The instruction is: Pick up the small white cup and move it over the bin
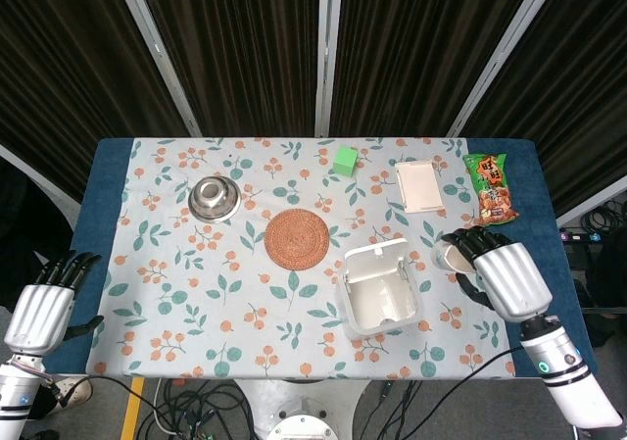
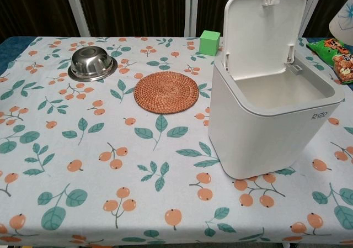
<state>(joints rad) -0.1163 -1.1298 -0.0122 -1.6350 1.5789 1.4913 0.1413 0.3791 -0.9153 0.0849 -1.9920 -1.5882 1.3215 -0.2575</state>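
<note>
My right hand [image 1: 500, 268] grips the small white cup [image 1: 453, 257], lifted just right of the open bin [image 1: 380, 293]. My left hand [image 1: 41, 308] hangs empty, fingers apart.

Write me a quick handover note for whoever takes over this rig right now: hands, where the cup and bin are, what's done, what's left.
Right hand: holds the small white cup, lifted off the table to the right of the bin.
Left hand: idle off the table's near left corner, fingers apart, holding nothing.
Bin: lid up, interior open, near the right side of the tablecloth.
Done: cup grasped and raised; it shows at the top right edge of the chest view.
Left: carry the cup leftward until it hangs over the bin opening.
</note>
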